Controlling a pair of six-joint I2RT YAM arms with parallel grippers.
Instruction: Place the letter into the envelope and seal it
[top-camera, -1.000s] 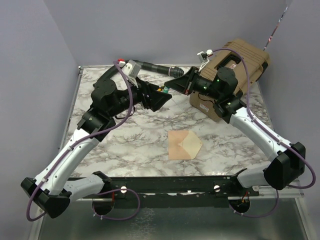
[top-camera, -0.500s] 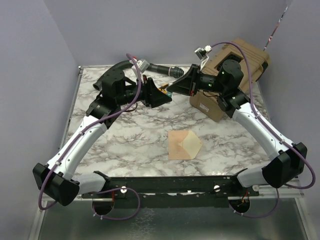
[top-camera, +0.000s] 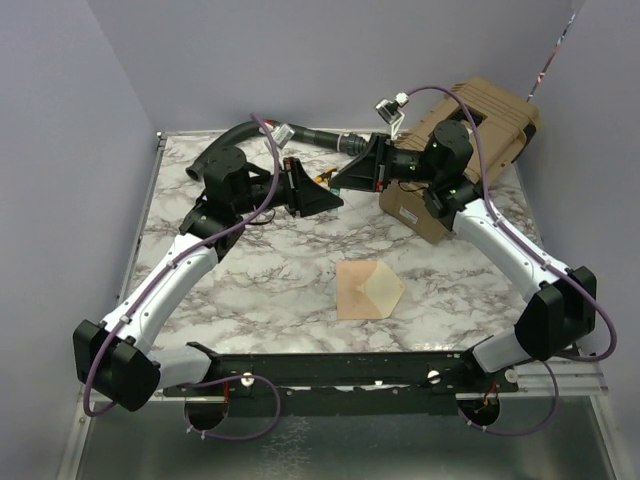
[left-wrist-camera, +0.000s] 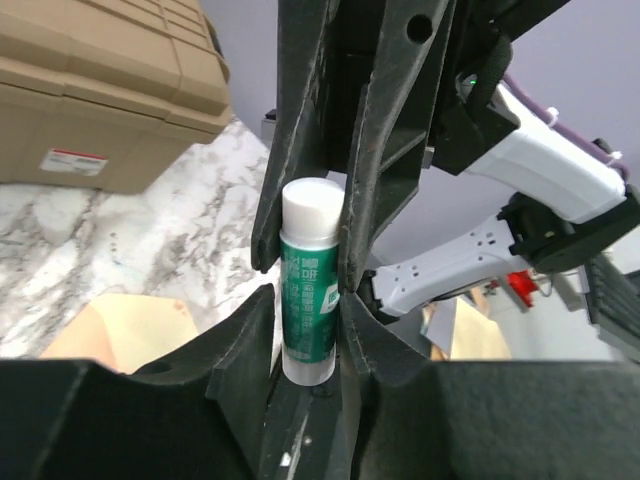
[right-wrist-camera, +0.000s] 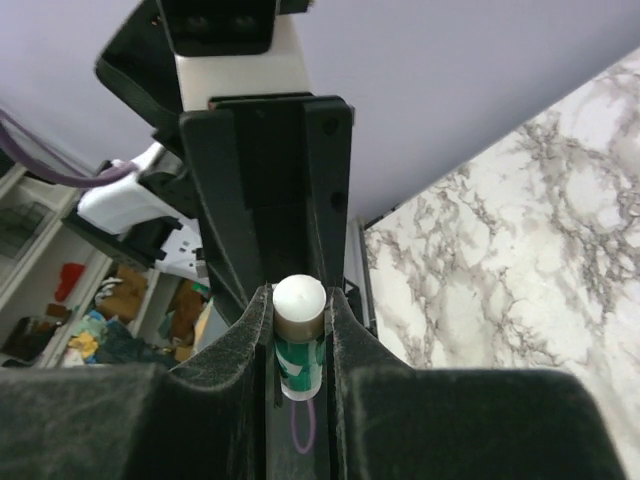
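Between both sets of jaws, right gripper clamped on one glue stick (left-wrist-camera: 308, 270) and left gripper still closing around it, a skewed pull risks dropping it toward the envelope (top-camera: 368, 290) lying flap-open well below them.

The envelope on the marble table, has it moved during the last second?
No. The envelope lies at the same spot as before, equally far from the black rail in front of it.

The left jaws have narrowed onto the glue stick (left-wrist-camera: 308, 300) — both arms' elbows have swung inward.
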